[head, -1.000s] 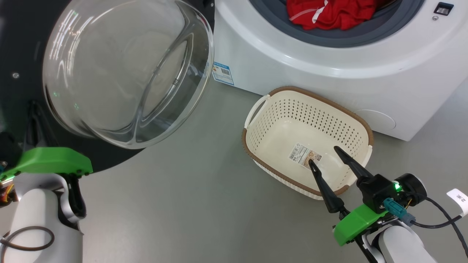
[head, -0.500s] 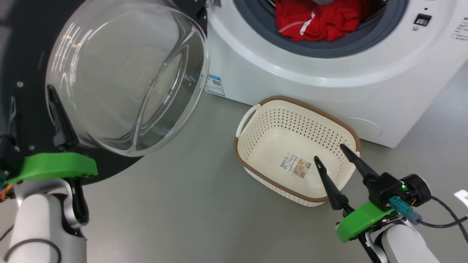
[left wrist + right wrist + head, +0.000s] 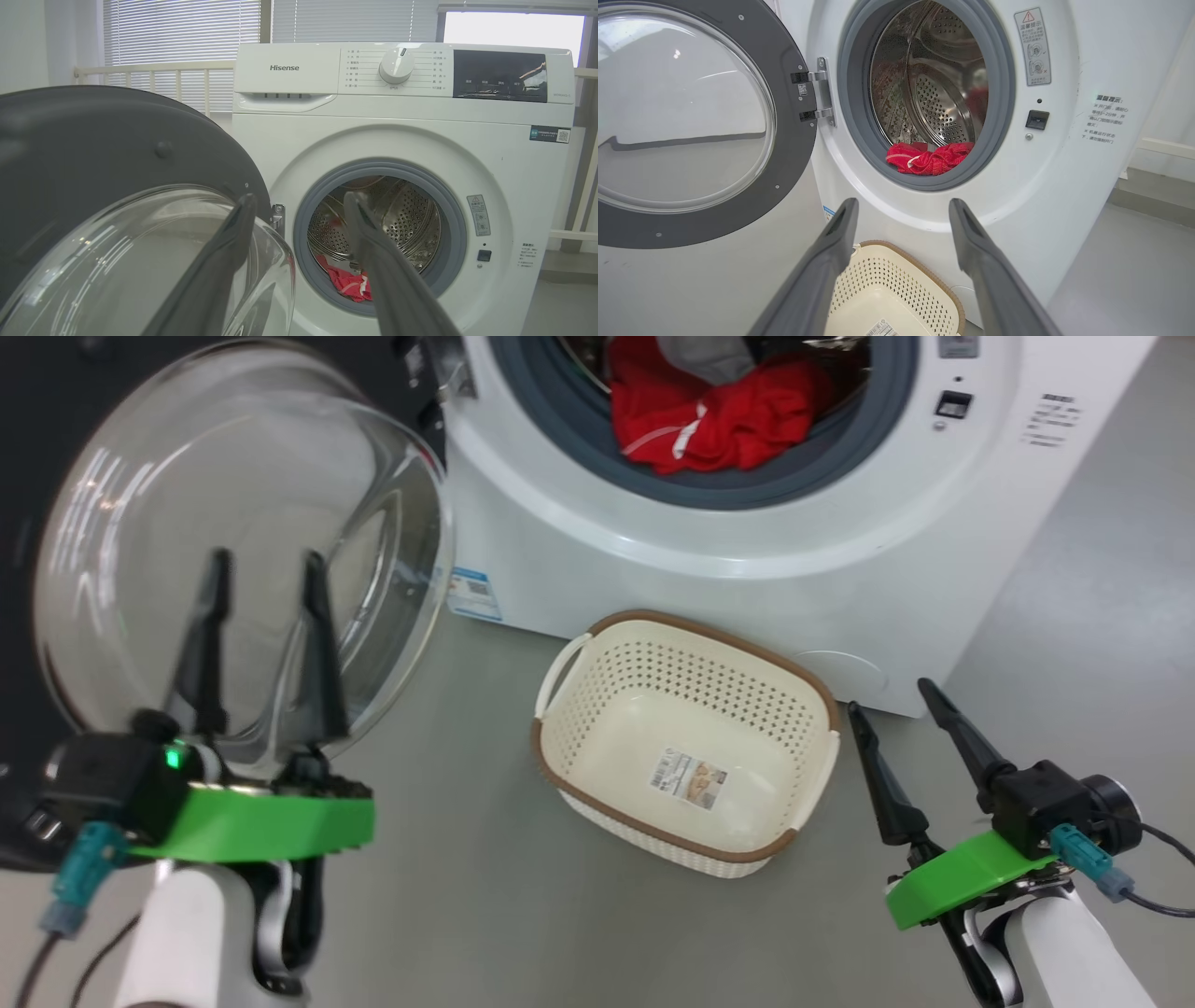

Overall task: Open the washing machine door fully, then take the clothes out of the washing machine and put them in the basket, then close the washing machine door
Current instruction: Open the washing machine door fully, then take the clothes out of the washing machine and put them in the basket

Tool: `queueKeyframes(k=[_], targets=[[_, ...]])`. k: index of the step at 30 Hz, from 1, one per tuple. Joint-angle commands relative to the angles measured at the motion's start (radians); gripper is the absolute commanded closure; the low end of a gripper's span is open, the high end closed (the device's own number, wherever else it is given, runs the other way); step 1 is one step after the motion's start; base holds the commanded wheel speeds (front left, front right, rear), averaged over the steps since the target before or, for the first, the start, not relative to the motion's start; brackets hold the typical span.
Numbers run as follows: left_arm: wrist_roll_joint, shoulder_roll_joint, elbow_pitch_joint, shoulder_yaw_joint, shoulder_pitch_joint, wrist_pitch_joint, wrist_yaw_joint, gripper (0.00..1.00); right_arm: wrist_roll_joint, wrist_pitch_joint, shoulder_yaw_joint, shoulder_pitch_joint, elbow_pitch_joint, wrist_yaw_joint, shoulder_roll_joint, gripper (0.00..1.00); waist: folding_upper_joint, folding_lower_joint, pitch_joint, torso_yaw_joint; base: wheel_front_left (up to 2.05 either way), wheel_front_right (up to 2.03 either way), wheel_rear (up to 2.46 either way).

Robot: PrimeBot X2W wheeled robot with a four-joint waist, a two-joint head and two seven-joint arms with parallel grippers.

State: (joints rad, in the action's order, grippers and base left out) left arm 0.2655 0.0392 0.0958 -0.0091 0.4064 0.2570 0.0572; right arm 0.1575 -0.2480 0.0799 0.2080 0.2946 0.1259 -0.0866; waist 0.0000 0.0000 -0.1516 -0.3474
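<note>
Bearing Hisense lettering point(image 3: 284, 67), the washing machine point(image 3: 402, 135)

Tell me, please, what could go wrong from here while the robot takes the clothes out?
1. The left gripper, open, hovers close to the glass bowl of the washing machine door; swinging toward the drum may knock it.
2. The clothes lie bundled at the drum's lip with a grey piece on top; one grab may leave some behind.
3. The basket is small; a trailing garment may land on the floor beside it.
</note>
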Motion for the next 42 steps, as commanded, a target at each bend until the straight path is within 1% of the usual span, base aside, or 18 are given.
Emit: queueKeyframes(k=[1, 5, 9, 14, 18, 24, 32, 42], targets=[[0.003, 0.020, -0.021, 0.019, -0.010, 0.005, 0.008, 0.00, 0.004, -0.013, 0.012, 0.002, -0.030, 0.005, 0.006, 0.00, 0.0000, 0.0000, 0.023, 0.036, 0.00, 0.00, 0.00], [0.044, 0.018, 0.009, -0.019, -0.027, 0.000, 0.033, 0.00, -0.001, -0.013, -0.024, -0.006, -0.045, 0.005, 0.012, 0.00, 0.0000, 0.0000, 0.037, 0.083, 0.00, 0.00, 0.00], [0.082, 0.022, 0.036, -0.038, -0.047, -0.001, 0.048, 0.00, -0.004, -0.013, -0.047, -0.024, -0.068, 0.005, 0.019, 0.00, 0.0000, 0.0000, 0.055, 0.140, 0.00, 0.00, 0.00], [0.069, 0.055, 0.061, -0.049, -0.082, 0.000, 0.054, 0.00, -0.002, -0.014, -0.056, -0.053, -0.095, 0.005, 0.026, 0.00, 0.0000, 0.0000, 0.076, 0.220, 0.00, 0.00, 0.00], [0.051, 0.074, 0.076, -0.052, -0.121, 0.001, 0.049, 0.00, 0.000, -0.014, -0.058, -0.077, -0.115, 0.005, 0.030, 0.00, 0.0000, 0.0000, 0.088, 0.279, 0.00, 0.00, 0.00], [0.040, 0.090, 0.084, -0.048, -0.182, 0.003, 0.045, 0.00, -0.003, -0.014, -0.075, -0.107, -0.141, 0.005, 0.032, 0.00, 0.0000, 0.0000, 0.106, 0.350, 0.00, 0.00, 0.00], [0.033, 0.097, 0.088, -0.030, -0.248, 0.004, 0.030, 0.00, -0.013, -0.014, -0.075, -0.141, -0.177, 0.005, 0.033, 0.00, 0.0000, 0.0000, 0.132, 0.400, 0.00, 0.00, 0.00], [0.027, 0.105, 0.096, -0.012, -0.305, 0.005, 0.026, 0.00, -0.012, -0.014, -0.108, -0.194, -0.209, 0.005, 0.032, 0.00, 0.0000, 0.0000, 0.163, 0.414, 0.00, 0.00, 0.00]])
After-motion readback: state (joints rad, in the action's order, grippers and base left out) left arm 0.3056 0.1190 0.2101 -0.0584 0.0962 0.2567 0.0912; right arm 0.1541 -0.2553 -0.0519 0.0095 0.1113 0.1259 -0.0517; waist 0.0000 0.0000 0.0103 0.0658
